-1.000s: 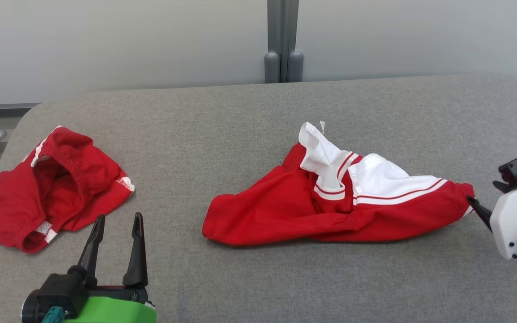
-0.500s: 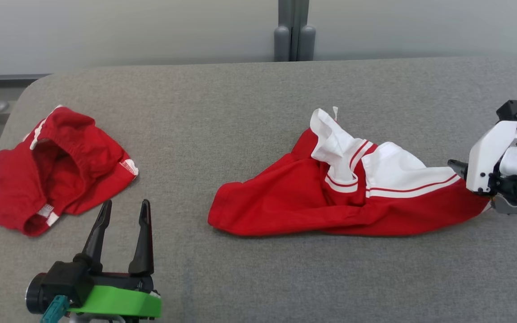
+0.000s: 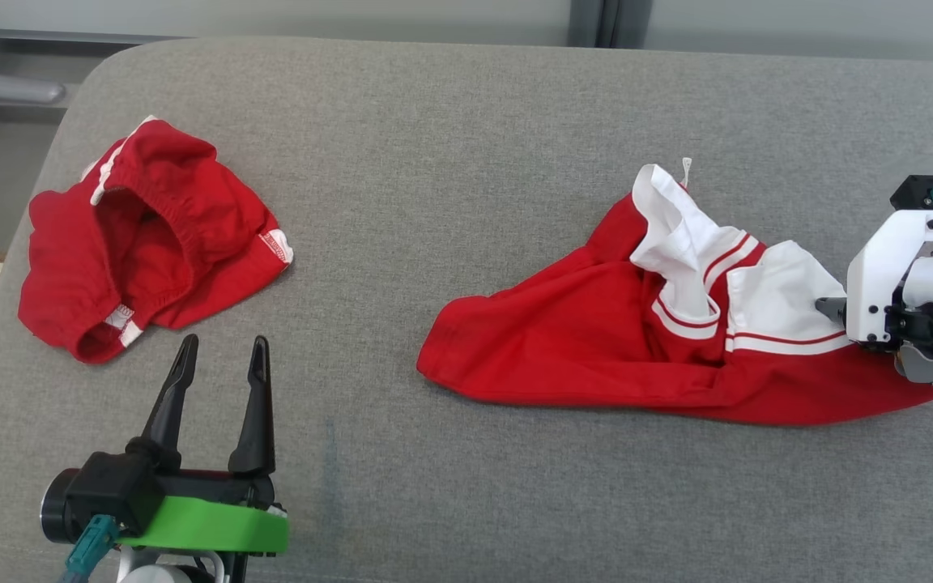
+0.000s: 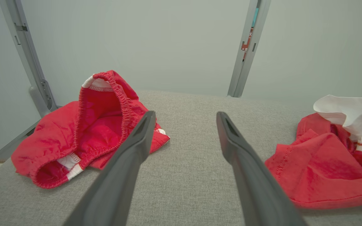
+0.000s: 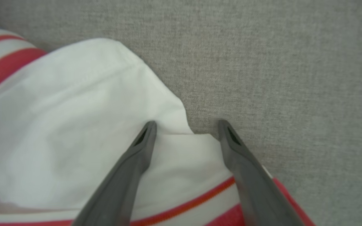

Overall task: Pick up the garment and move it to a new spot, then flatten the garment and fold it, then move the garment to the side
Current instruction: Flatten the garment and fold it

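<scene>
So, garment [image 3: 596,356]: red top with a white panel [image 5: 74,119]; lay crumpled on the right half of the grey pad [image 3: 450,146], not yet lifted.
Right gripper [image 5: 186,123]: jaws apart, nothing held; low at the garment's right end, one finger over the white panel, the other at its edge beside bare pad.
Left gripper [image 3: 223,344]: jaws apart, empty; sat near the pad's front edge, well apart from the garment.
Shorts [image 3: 142,235]: red, bunched at the pad's left, well apart from the garment; judged not the piece in hand.
Handling (judged): light, thin, limp cloth; no stiffness, so it would sag and drape from a single pinch. Not fragile. The pad's weave looked rough, so dragging would likely bunch it; lift clear instead.
Grasp site (judged): the white edge between the right fingers, where the cloth doubled over and gave some thickness. Layer count there could not be told.
Risk (judged): one hold would leave the rest trailing; a second hold at the red corner [image 3: 442,364] would suit flattening.
</scene>
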You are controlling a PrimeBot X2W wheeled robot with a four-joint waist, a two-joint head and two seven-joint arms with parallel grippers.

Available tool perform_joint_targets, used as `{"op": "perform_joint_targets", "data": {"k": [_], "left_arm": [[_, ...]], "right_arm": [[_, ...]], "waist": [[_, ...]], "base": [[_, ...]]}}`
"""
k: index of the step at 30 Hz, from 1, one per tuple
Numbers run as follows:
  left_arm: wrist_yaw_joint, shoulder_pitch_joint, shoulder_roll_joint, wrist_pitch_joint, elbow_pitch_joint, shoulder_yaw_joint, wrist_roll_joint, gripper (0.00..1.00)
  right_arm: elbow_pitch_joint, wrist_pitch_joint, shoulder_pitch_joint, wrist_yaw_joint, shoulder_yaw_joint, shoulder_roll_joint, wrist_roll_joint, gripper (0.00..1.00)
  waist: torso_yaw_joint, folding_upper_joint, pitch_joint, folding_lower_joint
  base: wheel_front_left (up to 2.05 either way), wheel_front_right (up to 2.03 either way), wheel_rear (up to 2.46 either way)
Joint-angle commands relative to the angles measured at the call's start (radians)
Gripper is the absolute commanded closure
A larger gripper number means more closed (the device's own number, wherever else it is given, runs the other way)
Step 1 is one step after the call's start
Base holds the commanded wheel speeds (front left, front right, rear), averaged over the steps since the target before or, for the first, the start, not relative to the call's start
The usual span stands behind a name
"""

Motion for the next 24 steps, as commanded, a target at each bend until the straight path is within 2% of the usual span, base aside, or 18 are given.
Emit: {"op": "perform_joint_targets", "data": {"k": [1, 2, 3, 4, 12, 17, 20, 21, 24], "left_arm": [[-0.003, -0.018, 0.003, 0.000, -0.002, 0.005, -0.010, 0.00], [-0.003, -0.019, 0.002, 0.000, -0.001, 0.007, -0.009, 0.00], [-0.003, -0.019, 0.000, 0.000, 0.000, 0.007, -0.009, 0.00], [-0.003, -0.021, 0.000, 0.000, 0.003, 0.004, -0.008, 0.00], [-0.003, -0.015, 0.001, 0.000, 0.014, 0.003, -0.003, 0.00], [-0.003, 0.011, -0.001, 0.000, 0.016, 0.008, -0.001, 0.00], [-0.003, 0.025, -0.003, 0.000, 0.015, 0.012, -0.001, 0.00], [-0.003, 0.036, -0.003, 0.000, 0.015, 0.016, 0.000, 0.00], [-0.003, 0.048, -0.006, 0.000, 0.015, 0.024, 0.000, 0.00]], "right_arm": [[-0.011, 0.012, 0.041, 0.000, 0.018, 0.010, -0.007, 0.00], [-0.021, 0.017, 0.055, 0.000, 0.023, 0.014, -0.007, 0.08], [-0.031, 0.015, 0.063, 0.000, 0.027, 0.017, -0.009, 0.60], [-0.048, 0.001, 0.073, 0.000, 0.032, 0.018, -0.011, 1.00], [-0.186, -0.194, 0.083, 0.000, 0.026, -0.047, -0.044, 1.00], [-0.299, -0.244, 0.119, 0.000, 0.034, -0.105, -0.065, 1.00], [-0.407, -0.252, 0.160, 0.000, 0.030, -0.144, -0.077, 1.00], [-0.503, -0.237, 0.200, 0.000, 0.029, -0.175, -0.079, 1.00], [-0.651, -0.203, 0.271, 0.000, 0.015, -0.240, -0.086, 1.00]], "waist": [[0.009, 0.0000, 0.015, 0.0000], [0.008, 0.0000, 0.016, 0.0000], [0.006, 0.0000, 0.017, 0.0000], [0.004, 0.0000, 0.017, 0.0000], [-0.023, 0.0000, -0.020, 0.0000], [-0.051, 0.0000, -0.055, 0.0000], [-0.073, 0.0000, -0.078, 0.0000], [-0.087, 0.0000, -0.092, 0.0000], [-0.106, 0.0000, -0.110, 0.0000]], "base": [[0.00, 0.00, 0.00], [0.00, 0.00, 0.00], [0.00, 0.00, 0.00], [0.00, 0.00, 0.00], [0.00, 0.00, 0.00], [0.00, 0.00, 0.00], [0.00, 0.00, 0.00], [0.00, 0.00, 0.00], [0.00, 0.00, 0.00]]}}
